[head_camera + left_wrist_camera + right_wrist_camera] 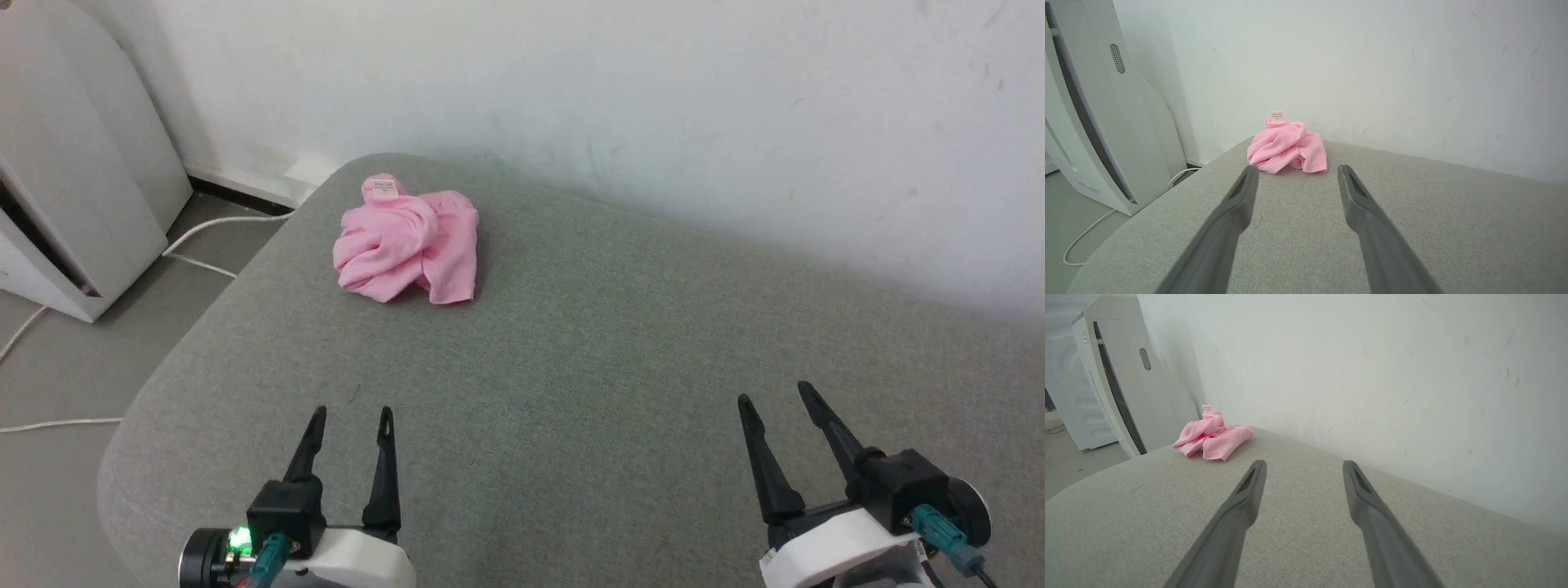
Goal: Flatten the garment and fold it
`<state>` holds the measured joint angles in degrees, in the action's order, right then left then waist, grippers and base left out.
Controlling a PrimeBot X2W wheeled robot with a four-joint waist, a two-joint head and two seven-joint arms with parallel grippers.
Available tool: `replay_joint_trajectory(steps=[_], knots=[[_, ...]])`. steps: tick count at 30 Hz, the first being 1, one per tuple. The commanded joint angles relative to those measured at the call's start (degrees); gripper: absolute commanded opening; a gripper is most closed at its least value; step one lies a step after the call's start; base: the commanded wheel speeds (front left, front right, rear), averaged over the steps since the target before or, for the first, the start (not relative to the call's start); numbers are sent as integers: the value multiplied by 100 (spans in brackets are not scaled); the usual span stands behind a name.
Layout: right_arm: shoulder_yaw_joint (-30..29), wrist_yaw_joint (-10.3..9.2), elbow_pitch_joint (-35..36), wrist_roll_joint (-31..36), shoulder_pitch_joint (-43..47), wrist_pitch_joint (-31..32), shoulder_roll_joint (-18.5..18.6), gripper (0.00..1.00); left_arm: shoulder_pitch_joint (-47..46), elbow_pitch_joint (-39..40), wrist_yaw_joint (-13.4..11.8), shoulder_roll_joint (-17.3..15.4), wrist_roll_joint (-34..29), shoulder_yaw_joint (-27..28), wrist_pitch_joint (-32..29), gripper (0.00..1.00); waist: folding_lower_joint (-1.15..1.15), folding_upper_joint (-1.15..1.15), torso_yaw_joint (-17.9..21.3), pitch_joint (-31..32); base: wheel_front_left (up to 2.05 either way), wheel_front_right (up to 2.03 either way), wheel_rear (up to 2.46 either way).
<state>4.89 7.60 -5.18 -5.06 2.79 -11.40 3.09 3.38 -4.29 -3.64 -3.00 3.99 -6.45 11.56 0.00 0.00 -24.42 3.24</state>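
Spreading behind everything, a white wall [653, 98], lightly scuffed, rises straight from the cushion's far edge. The cushion [571, 367] itself is a broad pad of grey-green woven fabric with rounded corners, and it serves as the work surface. Off the cushion's left side lies a grey floor [57, 367]. On that floor, beyond the cushion's far left corner, a tall white appliance [73, 188] leans back toward the wall (a dark slot runs down its front and a small oval grille sits near its top).

Over the cushion's near edge, toward its left corner, the left gripper [353, 411] has its two dark fingers spread apart with nothing between them. Over the same near edge, toward the right, the right gripper [773, 393] is likewise spread wide and empty. Both point toward the cushion's far edge.

The garment [408, 245] lies on the cushion close to its far left corner, well apart from both grippers. It is a crumpled heap of light pink fabric, bunched and twisted, with one flatter panel hanging toward the cushion's middle.

A thin white cable [212, 224] trails across the floor beside the cushion's left edge. On the part of the heap nearest the cushion's far edge a small white label [382, 188] stands up; its print is too small to read.
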Motion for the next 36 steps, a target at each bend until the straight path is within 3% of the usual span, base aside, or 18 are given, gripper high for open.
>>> replay_joint_trajectory(steps=[1, 25, 36], knots=[[20, -9, -26, -33, 70, -76, -16, 100, 69, -19, -42, 8, 47, -38, 59, 100, 0, 0, -71, 5, 0, 0, 0], [147, -11, -94, -146, 153, -360, -22, 100, 137, -4, -78, 12, 116, -213, 344, 100, 0, 0, -572, 14, 0, 0, 0], [149, -11, -40, -26, 137, -360, -22, 100, 3, 2, -18, 12, 249, -185, 344, 100, 0, 0, -307, -307, 0, 0, 0]])
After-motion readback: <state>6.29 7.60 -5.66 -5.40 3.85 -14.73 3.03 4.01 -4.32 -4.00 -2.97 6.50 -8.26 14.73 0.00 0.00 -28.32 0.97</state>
